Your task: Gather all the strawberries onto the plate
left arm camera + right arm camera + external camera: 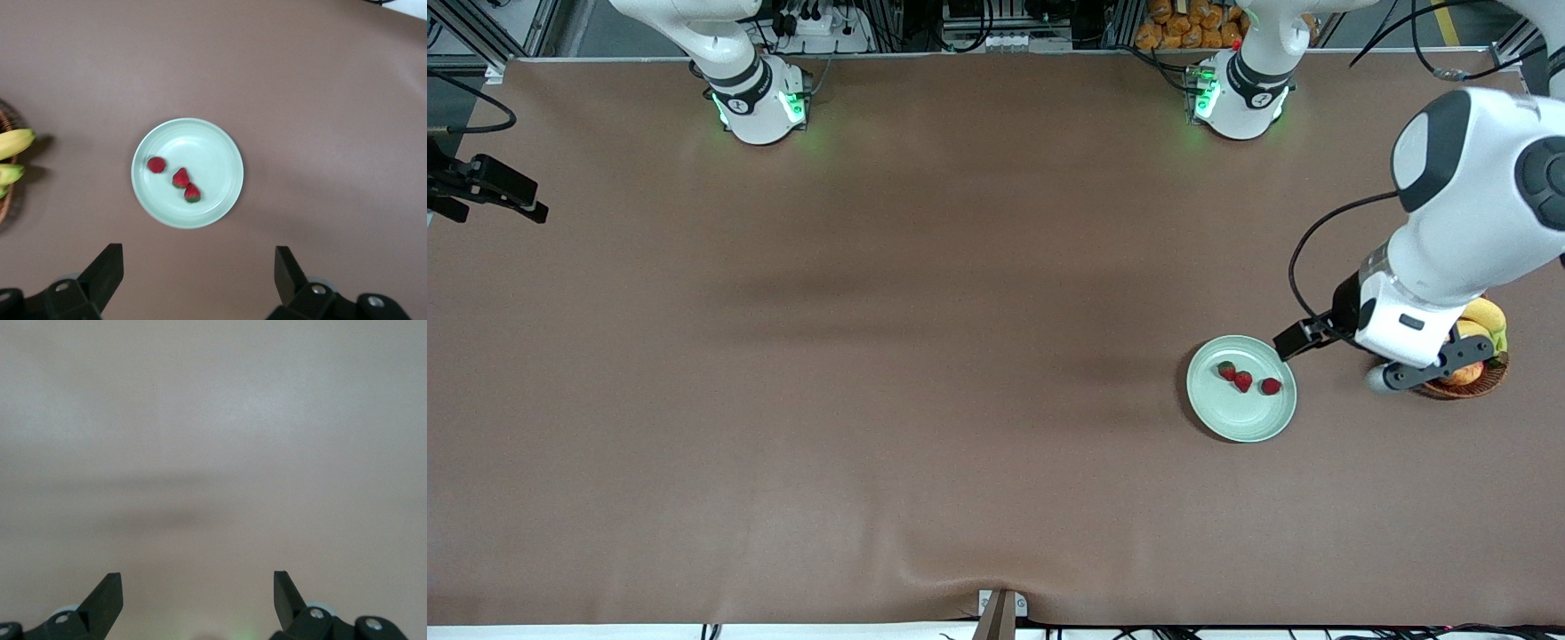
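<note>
Toward the left arm's end of the worktop lay the plate, and all three strawberries sat inside it, in a short row across its middle: one, a second touching or nearly touching it, and a third a little apart, closest to the rim on the basket side. From the left wrist view the same row showed on the plate, with two berries side by side and the single one off by itself.

The left claw hung in the air beside the plate, over the worktop between the plate and the basket, spread wide and holding nothing. Its fingers framed bare cloth, and the plate lay clear of them, with no finger touching the rim or any berry. In the front view that claw sat partly under its own wrist, just beside the basket of bananas.

The right claw was also spread wide and empty, over plain worktop, and that arm waited.
</note>
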Robot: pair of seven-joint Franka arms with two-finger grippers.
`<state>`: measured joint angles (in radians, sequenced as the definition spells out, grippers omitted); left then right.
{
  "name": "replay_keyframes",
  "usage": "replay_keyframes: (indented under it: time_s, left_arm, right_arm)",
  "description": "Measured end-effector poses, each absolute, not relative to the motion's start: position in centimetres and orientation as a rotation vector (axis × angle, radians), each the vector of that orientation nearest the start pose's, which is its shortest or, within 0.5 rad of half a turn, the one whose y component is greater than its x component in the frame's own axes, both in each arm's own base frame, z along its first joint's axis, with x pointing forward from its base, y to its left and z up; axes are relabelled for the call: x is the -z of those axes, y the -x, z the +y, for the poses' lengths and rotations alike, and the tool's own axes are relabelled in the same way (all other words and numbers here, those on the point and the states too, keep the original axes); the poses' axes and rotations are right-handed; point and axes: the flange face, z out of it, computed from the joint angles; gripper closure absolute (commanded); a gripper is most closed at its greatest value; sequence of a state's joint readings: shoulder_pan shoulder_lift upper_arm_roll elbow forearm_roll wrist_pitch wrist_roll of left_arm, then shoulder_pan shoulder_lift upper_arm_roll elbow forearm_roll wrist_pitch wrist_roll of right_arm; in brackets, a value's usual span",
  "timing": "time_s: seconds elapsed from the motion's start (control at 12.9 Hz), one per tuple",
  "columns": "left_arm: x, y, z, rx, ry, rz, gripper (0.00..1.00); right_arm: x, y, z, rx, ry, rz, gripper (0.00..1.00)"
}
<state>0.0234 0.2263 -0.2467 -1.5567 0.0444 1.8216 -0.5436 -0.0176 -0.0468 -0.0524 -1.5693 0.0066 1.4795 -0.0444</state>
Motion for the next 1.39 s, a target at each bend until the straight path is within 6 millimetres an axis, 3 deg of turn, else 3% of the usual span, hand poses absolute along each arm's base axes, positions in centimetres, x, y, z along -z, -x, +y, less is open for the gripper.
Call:
replay_keyframes:
  time_s: [0.31,0.46,1.0,1.39]
  left_arm:
    - [-58.0,-58.3,-11.8,0.03,3.108,-0.36,0.0]
    - [-59.6,-56.8,-11.1,-0.008,3.095,-0.311,0.0]
    - [-62.2,-55.5,-6.3,-0.019,3.089,-0.252,0.0]
    - [-62.3,-55.6,-5.2,-0.025,3.111,-0.211,0.0]
  right_arm:
    - [-64.3,-52.9,-3.7,-0.067,3.129,0.039,0.0]
    - [-64.3,-52.9,-3.7,-0.067,3.129,0.038,0.0]
    - [-64.3,-52.9,-3.7,-0.068,3.129,0.039,0.0]
    - [-64.4,-52.9,-3.6,-0.063,3.129,0.037,0.0]
